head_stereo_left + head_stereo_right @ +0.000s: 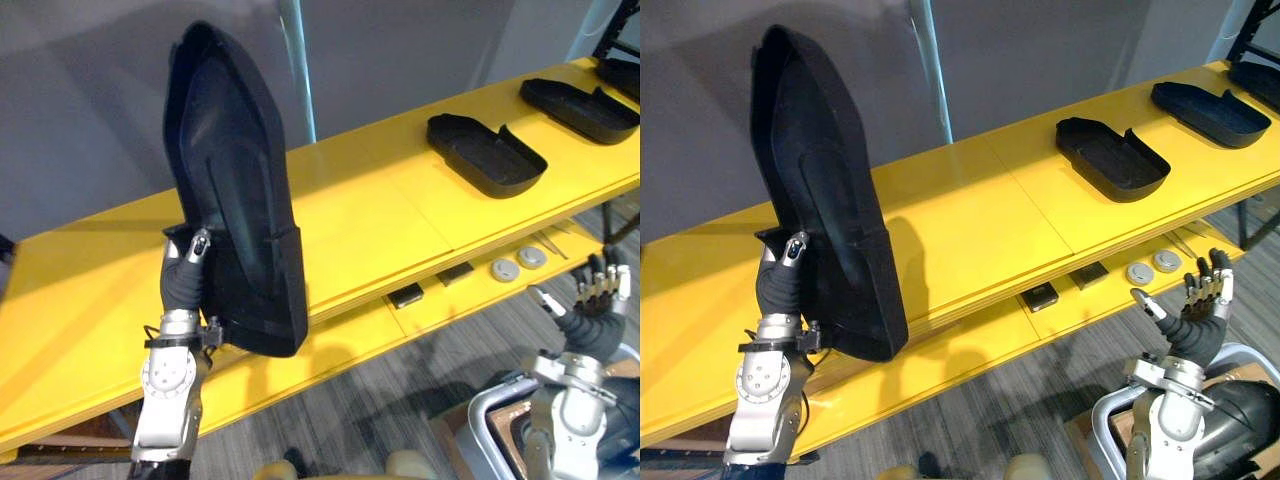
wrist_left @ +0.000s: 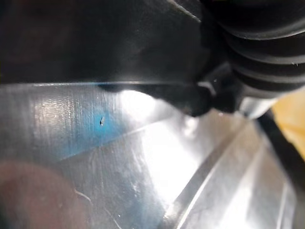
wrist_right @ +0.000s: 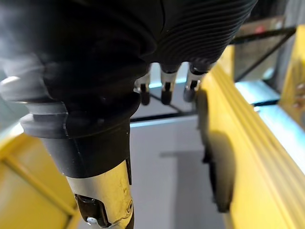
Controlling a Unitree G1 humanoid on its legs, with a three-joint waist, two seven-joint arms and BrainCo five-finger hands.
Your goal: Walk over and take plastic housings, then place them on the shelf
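Left robot hand (image 1: 186, 272) grips a large black plastic housing (image 1: 235, 190) at its left side edge, in the lower half. The thumb lies against the hollow inner face; the fingers are hidden behind the part. The housing stands upright, narrow end up and broad, boxy end down, with the hollow side towards the head camera. It shows in front of the yellow shelf (image 1: 370, 225), its lower end overlapping the shelf's front edge; whether it touches the shelf cannot be told.

Right robot hand (image 1: 598, 305) is low at the right, in front of the shelf and well apart from the housing. Its fingers point upward, loosely extended, the thumb is spread to the side, and it holds nothing.

Second housing (image 1: 485, 153) lies flat on the top board, hollow side up, towards the right. Third housing (image 1: 578, 108) lies beyond it, nearer the right end, apart from it.

Lower ledge (image 1: 350, 335) carries two small dark blocks (image 1: 406, 294) and, to their right, two round grey discs (image 1: 505, 269) side by side.
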